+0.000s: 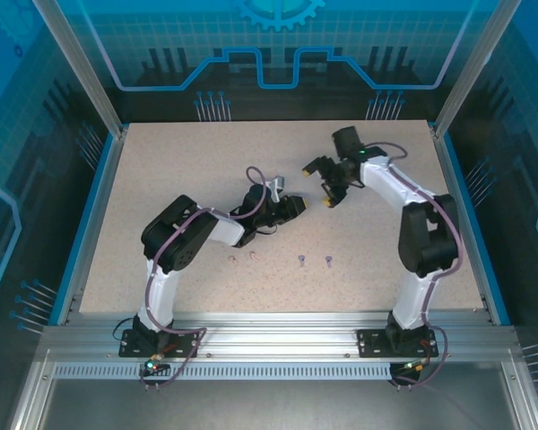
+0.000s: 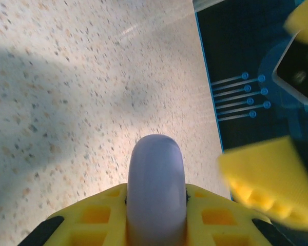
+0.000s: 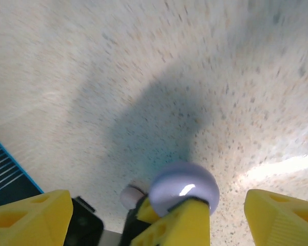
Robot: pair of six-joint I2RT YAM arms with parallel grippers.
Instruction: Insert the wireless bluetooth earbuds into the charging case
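My left gripper (image 2: 156,193) is shut on a round pale purple charging case (image 2: 155,184), held edge-on between its yellow fingers (image 2: 100,207) above the speckled table. My right gripper (image 3: 156,199) stands open just to the right of it, its fingers (image 3: 31,215) on either side of the case (image 3: 184,185) and apart from it. In the top view both grippers meet at mid-table, left (image 1: 296,205) and right (image 1: 324,183). Two pale pink earbuds (image 1: 234,260) and two purple earbuds (image 1: 301,260) lie on the table nearer the arm bases.
A small pale pink round thing (image 3: 129,196) shows just behind the held case. The table (image 1: 161,179) has a blue rim (image 1: 88,224) on its sides. Dark floor with blue lines (image 2: 241,92) lies beyond the right edge.
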